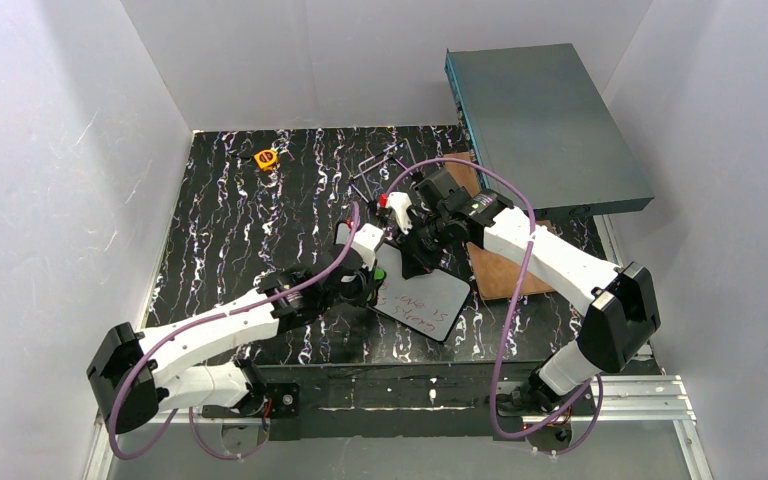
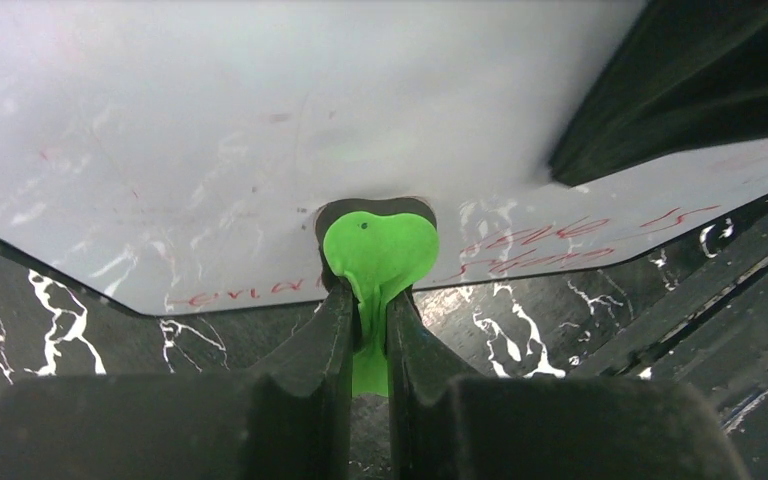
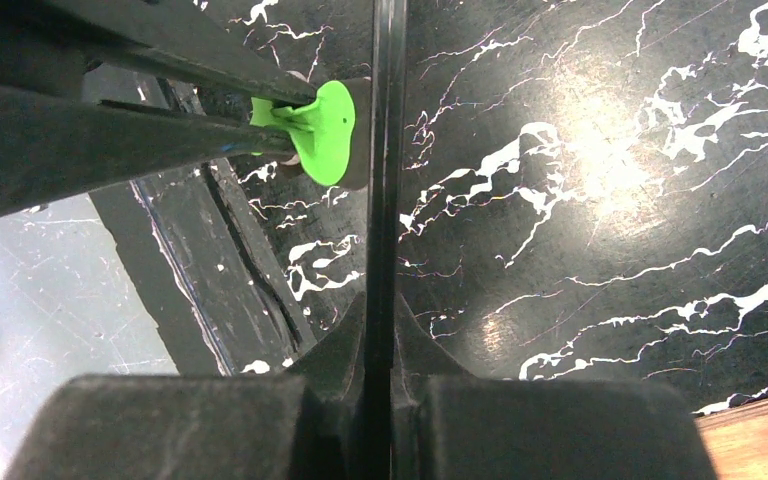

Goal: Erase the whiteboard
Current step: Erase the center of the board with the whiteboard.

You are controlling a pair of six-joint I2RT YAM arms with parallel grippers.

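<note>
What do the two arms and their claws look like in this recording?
The left arm and right arm both have white shell links joined by blocky black joint housings. A purple cable loops loosely along each. The left claw and right claw each have two matte black, wedge-shaped fingers with stepped inner edges. No markings are readable.

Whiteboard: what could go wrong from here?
The right end effector pinches only the thin edge of the whiteboard; wiping pressure may twist it loose.
The left end effector grips the green eraser by a narrow tab; it could slip.
The red writing near the board's edge may get missed.
</note>
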